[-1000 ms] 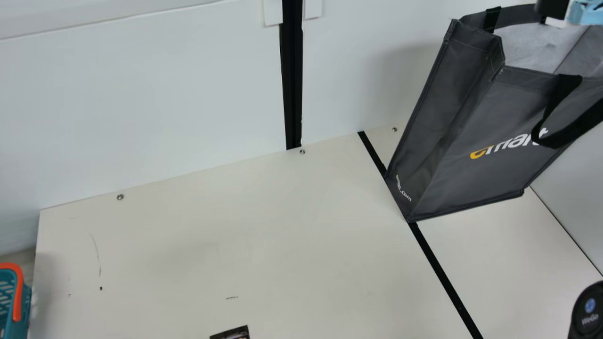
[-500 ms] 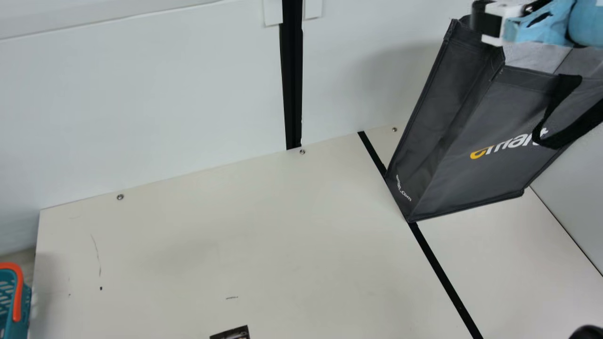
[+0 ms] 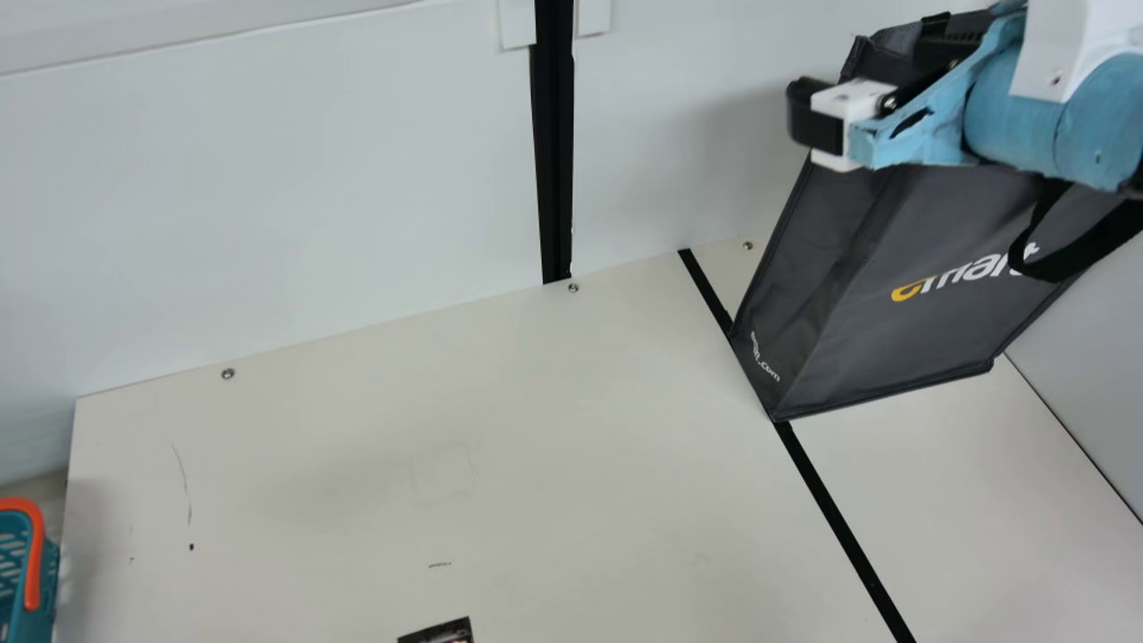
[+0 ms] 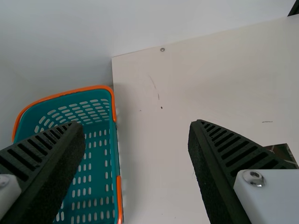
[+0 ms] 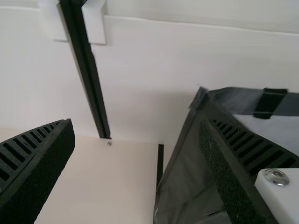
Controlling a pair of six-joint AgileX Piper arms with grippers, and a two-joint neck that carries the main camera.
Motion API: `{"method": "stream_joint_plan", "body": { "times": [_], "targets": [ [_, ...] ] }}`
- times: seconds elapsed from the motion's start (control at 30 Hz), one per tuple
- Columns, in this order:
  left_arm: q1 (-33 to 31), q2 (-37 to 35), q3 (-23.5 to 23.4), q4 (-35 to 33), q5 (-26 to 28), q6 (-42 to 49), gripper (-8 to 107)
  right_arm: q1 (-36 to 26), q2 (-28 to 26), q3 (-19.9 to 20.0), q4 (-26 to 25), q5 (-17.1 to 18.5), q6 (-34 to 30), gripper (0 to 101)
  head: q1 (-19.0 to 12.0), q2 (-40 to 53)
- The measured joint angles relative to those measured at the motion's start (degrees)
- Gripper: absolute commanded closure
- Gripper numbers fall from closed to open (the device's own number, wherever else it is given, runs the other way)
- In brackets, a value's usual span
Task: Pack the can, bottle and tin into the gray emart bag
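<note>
dark item (image 3: 442, 633), probably mostly off-frame

Cream table (image 3: 554, 464) in the main view, gray emart bag (image 3: 929, 330) standing toward three o'clock, black strip (image 3: 844, 527) running under its corner toward between four and five, dark printed piece (image 3: 442, 632) near seven, thin scuff (image 3: 183, 478) toward eight.

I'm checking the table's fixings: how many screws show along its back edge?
3: a left screw, a middle screw below the black post, and a right screw near the gray bag, which may hide more.
</note>
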Motion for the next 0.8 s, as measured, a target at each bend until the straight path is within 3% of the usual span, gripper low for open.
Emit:
{"method": "stream_joint_plan", "body": {
  "times": [0.4,0.8],
  "targets": [
    [0.0,0.0,0.0,0.0,0.0,0.0,9,5.0,-7.1,12.4,-1.0,-2.0,-1.0,10,0.0,0.0],
    [0.0,0.0,0.0,0.0,0.0,0.0,9,8.8,-13.0,22.0,-2.7,-2.4,-1.1,10,0.0,0.0]
  ]
}}
